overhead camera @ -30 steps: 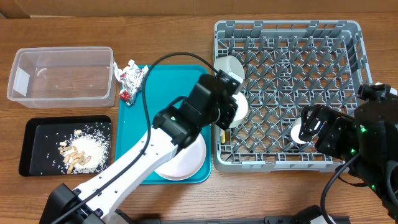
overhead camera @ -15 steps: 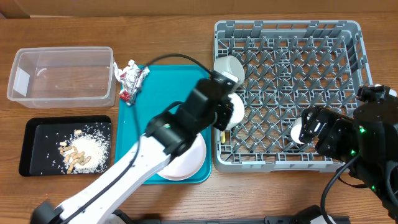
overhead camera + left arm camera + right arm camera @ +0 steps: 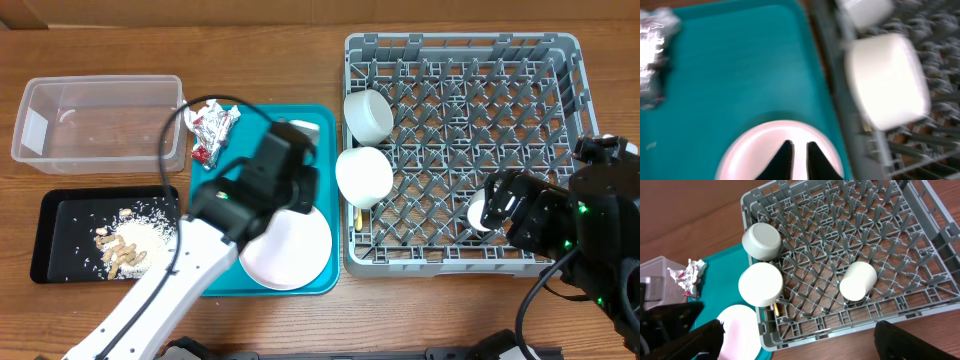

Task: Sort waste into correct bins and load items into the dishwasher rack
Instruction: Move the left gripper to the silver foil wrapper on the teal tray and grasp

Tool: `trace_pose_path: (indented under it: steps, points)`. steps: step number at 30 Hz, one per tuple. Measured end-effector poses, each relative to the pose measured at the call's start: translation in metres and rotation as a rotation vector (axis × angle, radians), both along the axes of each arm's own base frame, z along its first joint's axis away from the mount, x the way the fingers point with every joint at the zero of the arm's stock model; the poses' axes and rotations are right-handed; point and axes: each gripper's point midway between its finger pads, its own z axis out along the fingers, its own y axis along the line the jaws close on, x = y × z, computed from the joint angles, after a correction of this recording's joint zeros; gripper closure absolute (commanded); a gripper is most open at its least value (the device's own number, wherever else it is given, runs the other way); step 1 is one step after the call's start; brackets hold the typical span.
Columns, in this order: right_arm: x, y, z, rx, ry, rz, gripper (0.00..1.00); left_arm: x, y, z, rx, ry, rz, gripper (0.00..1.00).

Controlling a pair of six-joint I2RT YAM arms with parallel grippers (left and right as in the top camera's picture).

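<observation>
While bowls (image 3: 365,176) and cup (image 3: 482,212) are sitting in the rack (image 3: 520,60), the left gripper (image 3: 797,156) is hovering just left of it, jaws nearly closed and empty; the right gripper's (image 3: 799,325) jaws are gaping wide.

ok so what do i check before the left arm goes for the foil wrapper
1. left gripper empty: ok, fingers close together, nothing between.
2. foil wrapper uncovered: ok, at the teal tray's corner beside the clear tub.
3. clear tub has room: ok, looks empty.
4. right gripper out of the way: ok, open, over the rack near the cup.
5. wrapper's grip side: cannot tell, blurred.
</observation>
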Motion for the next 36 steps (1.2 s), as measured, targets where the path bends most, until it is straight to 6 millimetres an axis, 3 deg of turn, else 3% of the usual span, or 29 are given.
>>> trace_pose_path:
  steps: [2, 3, 6, 10, 14, 19, 22, 26, 31, 36]
  points:
    - [0.001, 0.000, 0.001, -0.002, -0.004, 0.003, 0.00, 0.007, 0.035, 0.012, -0.003, 0.009, 0.113, 0.54]
    - [0.001, 0.001, 0.001, -0.002, -0.007, 0.006, 0.00, 0.011, 0.055, 0.022, -0.007, -0.001, 0.171, 0.34]
    - [0.005, 0.002, 0.005, 0.003, -0.027, 0.010, 0.00, 0.018, 0.112, 0.060, -0.044, -0.063, 0.333, 0.18]
    - [0.012, 0.006, 0.013, 0.019, -0.071, 0.013, 0.00, 0.016, 0.143, 0.085, -0.104, -0.107, 0.392, 0.21]
    - [0.019, 0.008, 0.020, 0.036, -0.109, 0.012, 0.00, 0.018, 0.141, 0.082, -0.119, -0.095, 0.332, 0.23]
    - [0.023, 0.011, 0.020, 0.040, -0.109, 0.015, 0.00, 0.042, 0.128, 0.057, -0.062, -0.061, 0.216, 0.25]
    - [0.026, 0.015, 0.016, 0.039, -0.087, 0.024, 0.00, 0.065, 0.119, 0.027, -0.009, -0.018, 0.169, 0.31]
    - [0.032, 0.020, 0.005, 0.030, -0.037, 0.034, 0.00, 0.096, 0.110, -0.023, 0.096, 0.034, 0.129, 0.24]
    - [0.036, 0.023, -0.007, 0.009, 0.021, 0.038, 0.00, 0.121, 0.113, -0.065, 0.252, 0.043, 0.164, 0.23]
    - [0.041, 0.026, -0.017, -0.007, 0.068, 0.040, 0.00, 0.135, 0.122, -0.091, 0.331, 0.049, 0.211, 0.32]
